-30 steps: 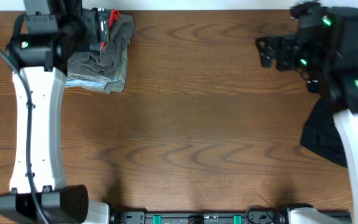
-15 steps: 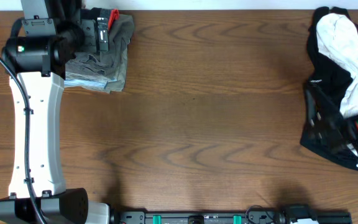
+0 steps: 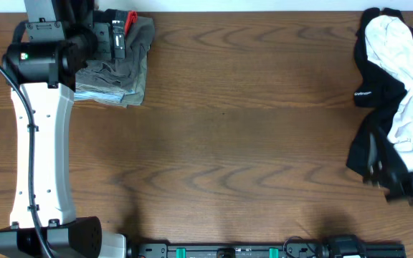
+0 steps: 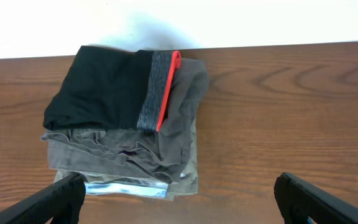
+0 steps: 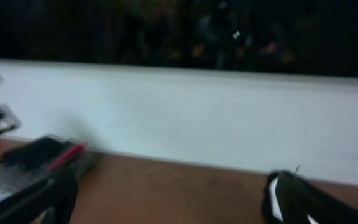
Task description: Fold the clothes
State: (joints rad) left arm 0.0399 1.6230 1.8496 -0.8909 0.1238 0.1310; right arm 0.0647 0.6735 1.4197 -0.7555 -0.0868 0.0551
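Brown wood-grain table (image 3: 249, 122), white wall (image 5: 185, 118) behind, dark area above

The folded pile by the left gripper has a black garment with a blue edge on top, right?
No: the left wrist view shows a red edge on the black garment topping the folded pile of grey clothes by the left gripper.

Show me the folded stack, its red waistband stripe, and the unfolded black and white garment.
folded stack (image 4: 123, 154), left wrist view, olive middle layer.
red waistband stripe (image 4: 168, 90), left wrist view, midway along it.
black and white garment (image 3: 411, 107), overhead view, white lining.
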